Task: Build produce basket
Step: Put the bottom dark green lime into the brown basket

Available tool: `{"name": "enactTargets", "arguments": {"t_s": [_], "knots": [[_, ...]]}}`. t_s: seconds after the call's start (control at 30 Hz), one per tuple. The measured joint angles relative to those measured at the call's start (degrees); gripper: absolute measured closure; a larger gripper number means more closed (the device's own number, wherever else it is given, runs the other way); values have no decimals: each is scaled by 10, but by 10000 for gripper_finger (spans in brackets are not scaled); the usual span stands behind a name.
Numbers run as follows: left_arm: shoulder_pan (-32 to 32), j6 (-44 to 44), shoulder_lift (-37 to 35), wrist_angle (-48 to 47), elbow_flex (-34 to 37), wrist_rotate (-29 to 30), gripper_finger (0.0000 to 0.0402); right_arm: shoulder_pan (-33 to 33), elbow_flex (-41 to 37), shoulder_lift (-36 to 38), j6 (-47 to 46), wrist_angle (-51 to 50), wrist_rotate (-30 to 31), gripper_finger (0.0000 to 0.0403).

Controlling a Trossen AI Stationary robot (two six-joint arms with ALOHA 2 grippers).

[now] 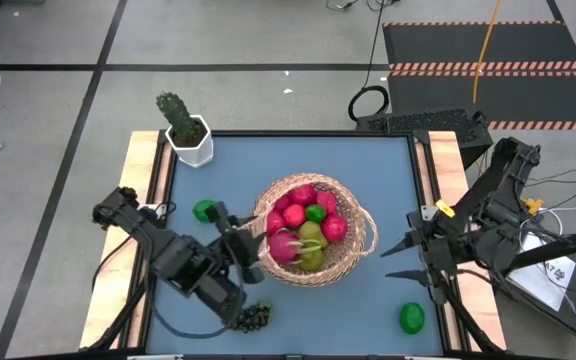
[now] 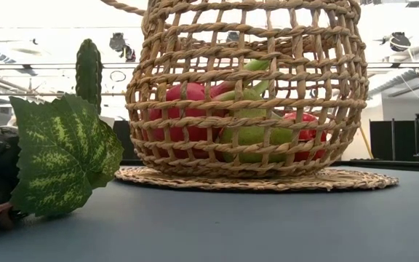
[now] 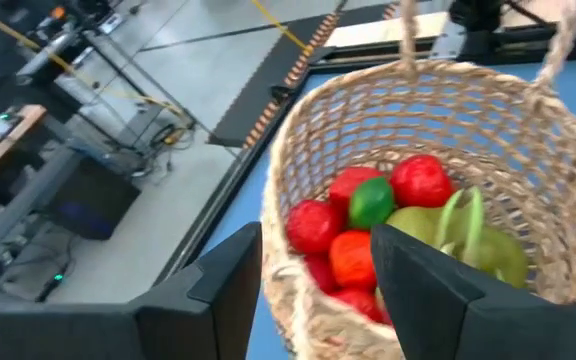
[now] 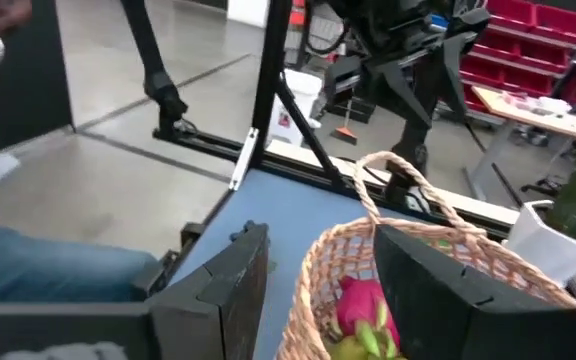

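Basket (image 1: 348,262) stood at mid-table (image 1: 388,170), holding apples, a pear and dragon fruit (image 1: 286,246). Left pincer (image 1: 246,250) was gripping the basket's left rim. Right pincer (image 1: 400,262), open and empty, was right of the basket. Two limes (image 1: 204,210) (image 1: 412,318) and grapes (image 1: 253,318) lay outside the basket; the cactus pot (image 1: 190,140) stood behind it.

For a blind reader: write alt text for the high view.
A wicker basket of red, green and pink fruit sits mid-table, with the left pincer gripping its rim. Two limes and grapes lie outside; the right pincer waits open.
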State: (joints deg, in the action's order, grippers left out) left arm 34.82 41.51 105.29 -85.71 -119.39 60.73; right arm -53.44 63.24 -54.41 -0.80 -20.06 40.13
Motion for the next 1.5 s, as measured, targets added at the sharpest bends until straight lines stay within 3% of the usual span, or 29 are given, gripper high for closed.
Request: {"name": "enactTargets", "arguments": {"t_s": [0.2,0.4,0.5,0.97,1.3,1.5], "knots": [[23,52,-25,-12,33,15,213,-54,94,-67,-19,-92,21,222],[40,76,-23,-10,64,19,213,-108,204,-176,-174,-290,12,221],[43,89,-24,-10,68,14,213,-134,228,-220,-241,-331,-26,221],[42,66,-24,28,68,9,213,-164,235,-334,-401,-414,-193,221],[42,51,-24,42,68,9,213,-164,166,-360,-393,-434,-283,221],[38,35,-24,56,68,9,213,-162,124,-360,-390,-424,-302,217]]}}
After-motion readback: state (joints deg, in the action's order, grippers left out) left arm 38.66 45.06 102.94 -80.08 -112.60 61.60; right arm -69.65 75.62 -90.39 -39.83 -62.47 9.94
